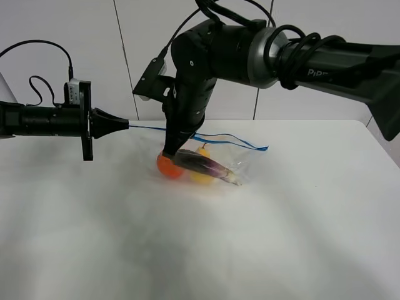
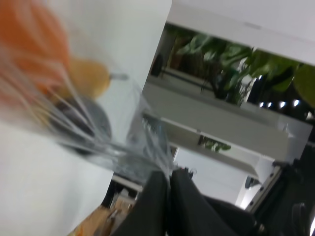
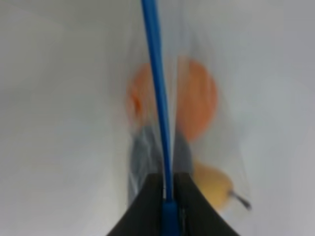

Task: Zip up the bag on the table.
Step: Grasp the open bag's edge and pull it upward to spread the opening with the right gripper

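The clear bag lies on the white table, with orange, yellow and purple toy produce showing through it. Its blue zipper strip is stretched nearly level above the table. My left gripper is shut on the strip's left end; in the left wrist view it pinches crinkled plastic of the bag. My right gripper reaches down over the bag's left part. In the right wrist view it is shut around the strip, which runs straight out between the fingers.
A white panelled wall stands behind the table. The right arm's bulky elbow hangs over the bag. Bare tabletop lies in front of the bag and to both sides.
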Robot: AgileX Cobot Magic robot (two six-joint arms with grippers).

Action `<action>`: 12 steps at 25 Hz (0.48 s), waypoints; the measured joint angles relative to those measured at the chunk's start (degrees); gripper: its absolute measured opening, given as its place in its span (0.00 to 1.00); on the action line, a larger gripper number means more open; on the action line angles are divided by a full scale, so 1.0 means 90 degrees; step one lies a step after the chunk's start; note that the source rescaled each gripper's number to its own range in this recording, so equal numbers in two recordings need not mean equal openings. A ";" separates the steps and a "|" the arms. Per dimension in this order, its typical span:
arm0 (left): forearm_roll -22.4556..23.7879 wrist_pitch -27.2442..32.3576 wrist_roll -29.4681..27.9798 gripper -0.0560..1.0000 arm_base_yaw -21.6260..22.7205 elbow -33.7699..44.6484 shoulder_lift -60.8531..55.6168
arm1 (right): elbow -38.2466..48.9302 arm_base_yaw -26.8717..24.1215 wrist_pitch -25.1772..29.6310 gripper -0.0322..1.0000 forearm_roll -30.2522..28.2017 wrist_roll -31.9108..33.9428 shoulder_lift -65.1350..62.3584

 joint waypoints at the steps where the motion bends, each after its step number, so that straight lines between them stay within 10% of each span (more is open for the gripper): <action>1: -0.0037 -0.0025 0.0015 0.05 0.0045 0.0000 0.0000 | 0.0000 -0.0006 0.0097 0.03 0.0000 0.0000 -0.0025; 12: -0.0169 -0.0073 0.0083 0.05 0.0450 0.0000 0.0000 | 0.0000 -0.0013 0.1080 0.03 -0.0006 0.0000 -0.0358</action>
